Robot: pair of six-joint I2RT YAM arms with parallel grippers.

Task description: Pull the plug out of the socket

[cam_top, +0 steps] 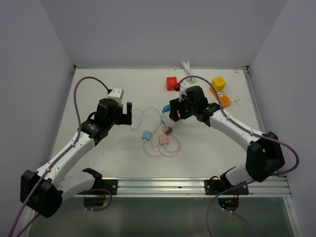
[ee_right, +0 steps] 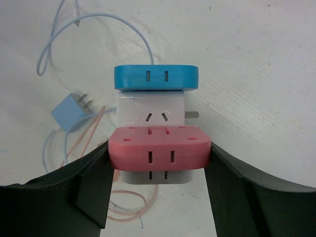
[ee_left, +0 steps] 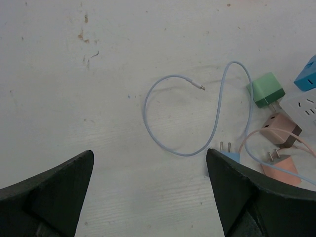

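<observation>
My right gripper [ee_right: 158, 157] is shut on the socket [ee_right: 150, 109], a white block with a blue cap on top and a pink cap [ee_right: 158, 147] that sits between my fingers. A metal prong [ee_right: 192, 114] sticks out of its right side. In the left wrist view a green charger lies loose on the table, below the socket. In the top view the right gripper [cam_top: 174, 113] holds the socket mid-table. My left gripper [cam_top: 126, 113] hangs open to its left, over bare table [ee_left: 149, 154].
Loose chargers lie beside the socket: a green one, a brown one [ee_left: 280, 129], a pink one [ee_left: 282, 169] and a blue one [ee_right: 70, 112], with thin blue [ee_left: 148, 113] and pink cables looped around them. A red cube [cam_top: 172, 82], a yellow cube [cam_top: 218, 83] and an orange block [cam_top: 223, 98] sit at the back.
</observation>
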